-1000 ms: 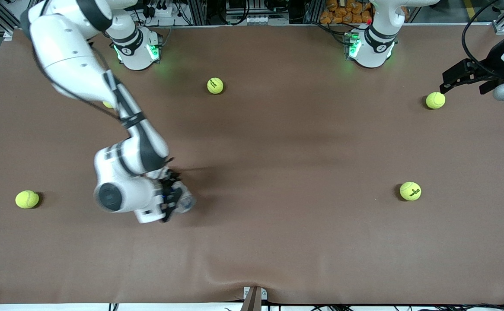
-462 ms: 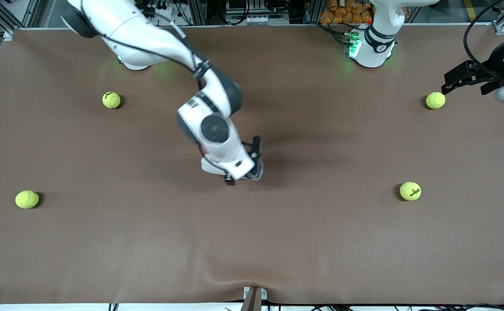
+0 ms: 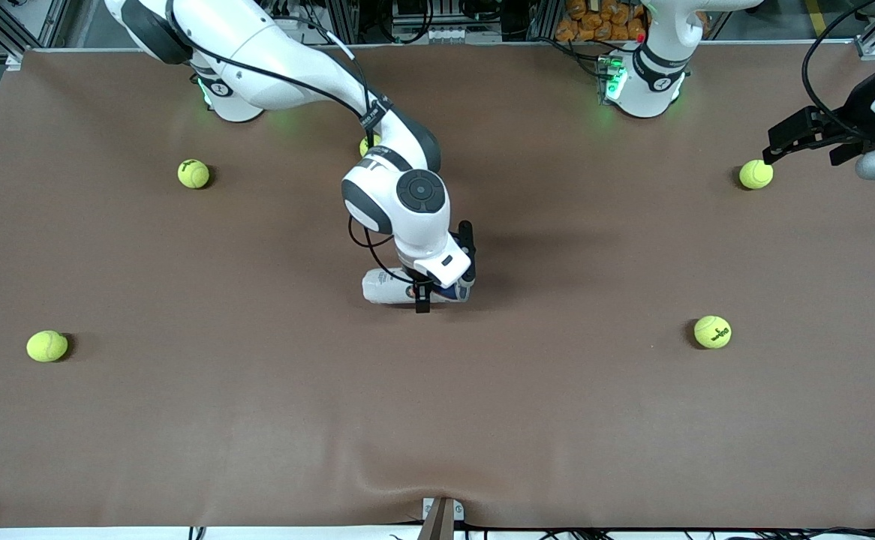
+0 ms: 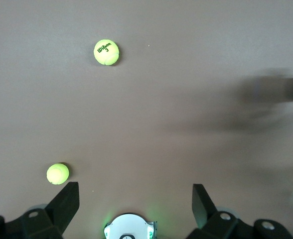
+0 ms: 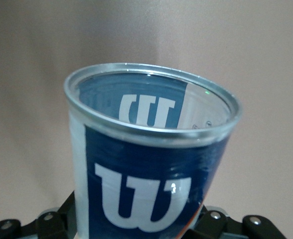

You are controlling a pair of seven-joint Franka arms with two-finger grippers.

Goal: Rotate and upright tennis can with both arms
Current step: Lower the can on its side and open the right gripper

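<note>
The tennis can [image 3: 389, 288] is held on its side above the middle of the brown surface [image 3: 257, 420], long axis running left to right in the front view. The right gripper [image 3: 443, 294] straddles its navy end, jaws either side of the can, holding it. The left gripper [image 3: 786, 139] waits with jaws wide open over a tennis ball [image 3: 756, 174] at the left arm's end.

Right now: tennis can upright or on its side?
On its side. The tennis can is held above the table, its length running out sideways from the right gripper.
</note>
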